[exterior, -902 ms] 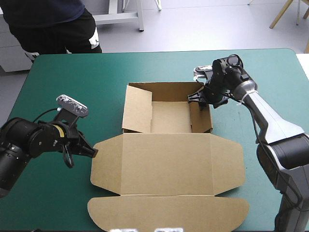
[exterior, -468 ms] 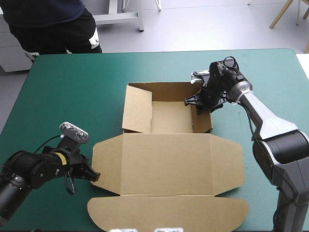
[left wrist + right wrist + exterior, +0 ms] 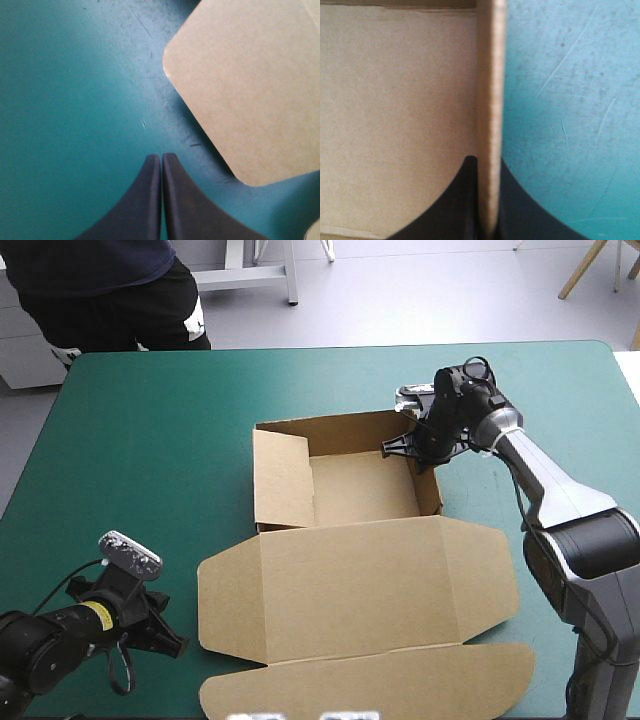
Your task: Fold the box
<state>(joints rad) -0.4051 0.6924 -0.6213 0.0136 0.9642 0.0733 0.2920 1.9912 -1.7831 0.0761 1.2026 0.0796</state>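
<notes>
Box (image 3: 360,490) sits near the middle of the worktop (image 3: 150,420) as a half-made tray. Its walls are raised at the far part, and the lid (image 3: 350,585) lies flat on the teal-green cover. The right tool (image 3: 413,447) is clamped on the tray's right wall (image 3: 491,90), with one black finger inside and one outside, about midway along it. The left tool (image 3: 161,159) has its fingers pressed together and holds nothing, low over bare cover. A rounded flap (image 3: 245,90) of the lid lies just ahead of it and to one side, apart from it. The grip takes only a thin edge of board, so a sideways pull could crease the wall instead of seating it. It could also drag the whole light box along, since nothing pins it down. The opposite wall (image 3: 282,480) seems to lean inward and might flop flat if the tray is jolted.
</notes>
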